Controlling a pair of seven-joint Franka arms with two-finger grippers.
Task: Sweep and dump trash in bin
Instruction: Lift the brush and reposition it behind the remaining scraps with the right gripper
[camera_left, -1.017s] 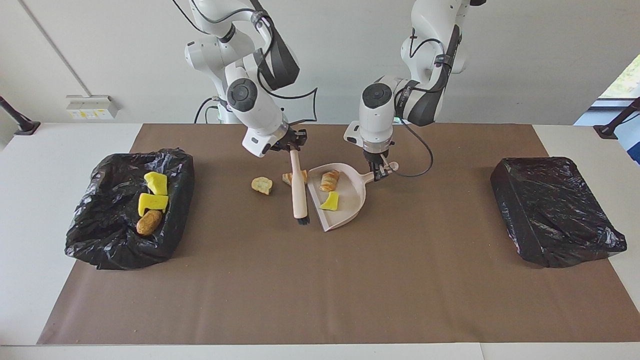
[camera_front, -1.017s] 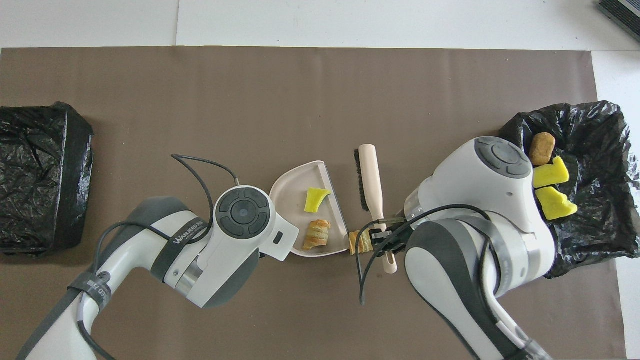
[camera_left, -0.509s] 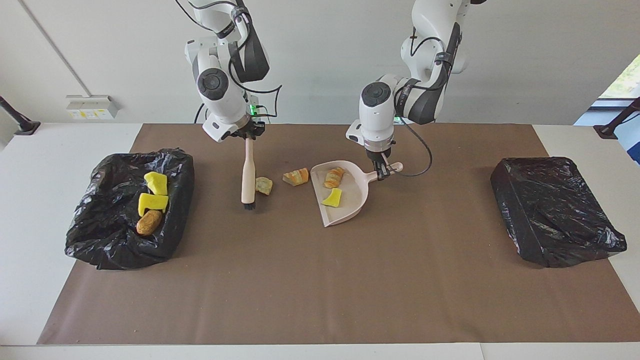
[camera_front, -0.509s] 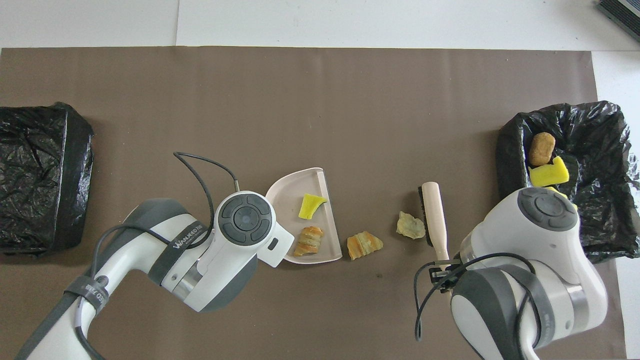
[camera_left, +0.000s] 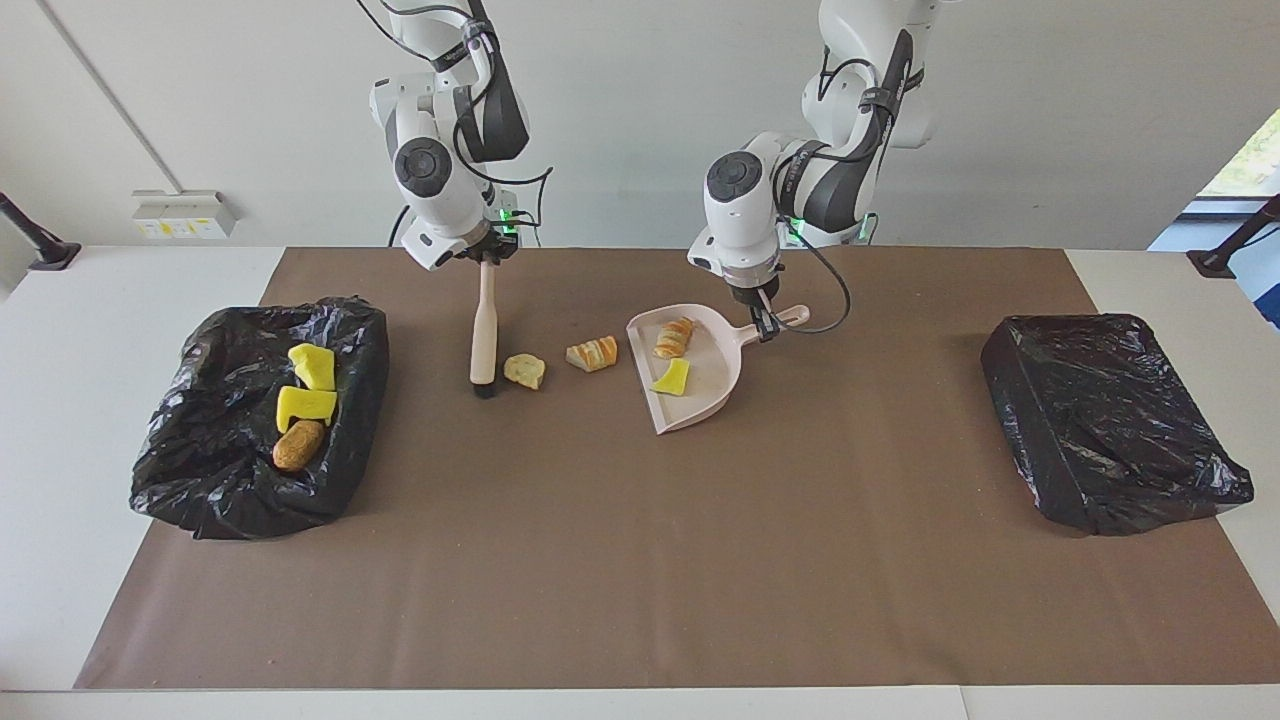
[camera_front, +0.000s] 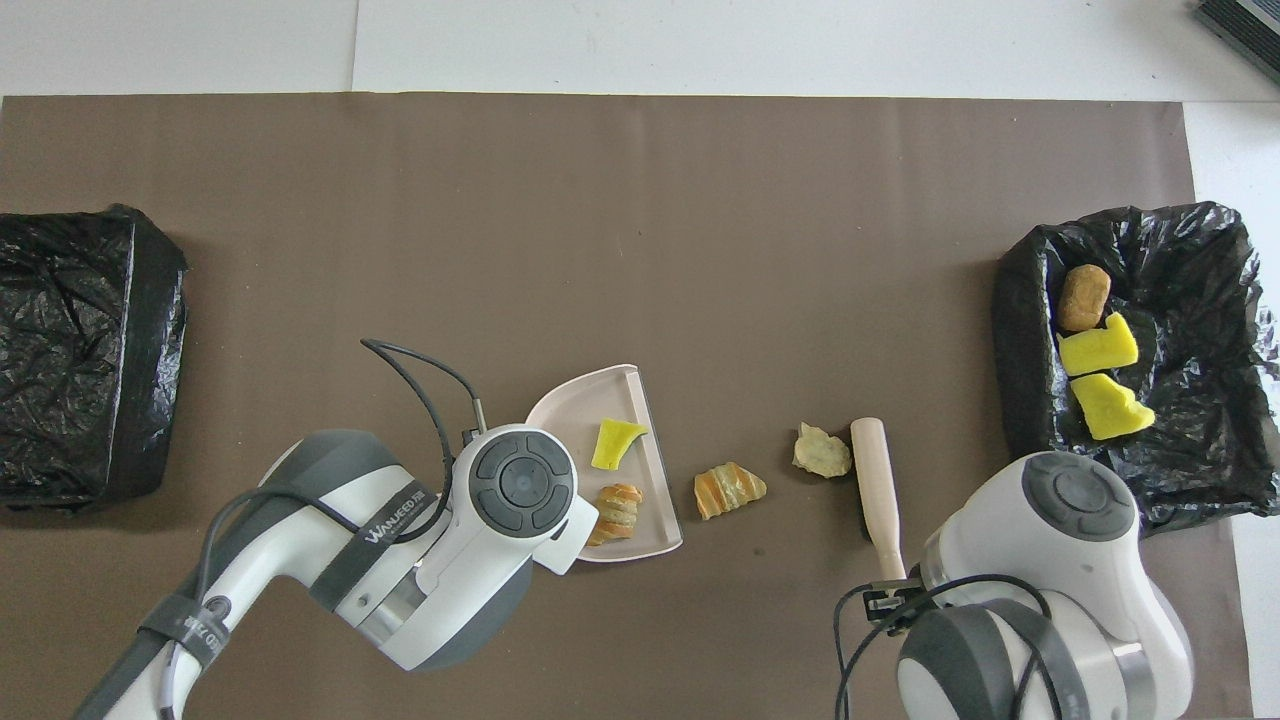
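right gripper (camera_left: 484, 262) clamps the beige brush (camera_left: 483, 330) beside two scraps, ready to sweep toward the left gripper (camera_left: 765, 327)'s clamped pink plastic dustpan (camera_left: 715, 385).

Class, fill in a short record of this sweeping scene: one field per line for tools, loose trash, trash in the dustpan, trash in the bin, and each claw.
Right claw: shut on the beige brush, bristles down beside the loose trash
Left claw: shut on the pale pink plastic dustpan handle
Loose trash on the brown mat: pale greenish chunk, orange-brown striped chunk
In dustpan: striped tan chunk, yellow foam bit
In open black-lined bin: two yellow bits, one brown lump
Covered black bin: at the left arm's end
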